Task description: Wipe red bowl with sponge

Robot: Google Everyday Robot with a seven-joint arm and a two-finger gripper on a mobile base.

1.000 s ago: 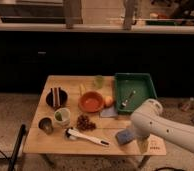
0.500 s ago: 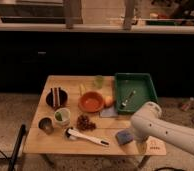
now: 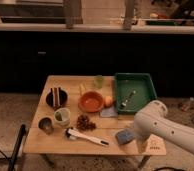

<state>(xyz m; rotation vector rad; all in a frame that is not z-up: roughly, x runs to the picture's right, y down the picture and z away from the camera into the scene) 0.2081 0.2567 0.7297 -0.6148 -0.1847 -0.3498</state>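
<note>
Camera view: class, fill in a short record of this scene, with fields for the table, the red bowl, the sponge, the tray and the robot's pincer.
table: wooden, carries all the items
red bowl: near the table's centre, left of the green tray
sponge: front right of the table, apart from the bowl
green tray: back right, a spoon inside
pincer: low at the table's front right corner, just right of the sponge; contact unclear

1. The white arm (image 3: 170, 132) comes in from the lower right edge of the view, a thick smooth tube slanting up and to the left.
2. It bends at a rounded joint (image 3: 151, 111), its highest part.
3. Below that joint the wrist points straight down.
4. The gripper (image 3: 140, 146) hangs at the wrist's end, pointing down, low and right of centre.
</note>
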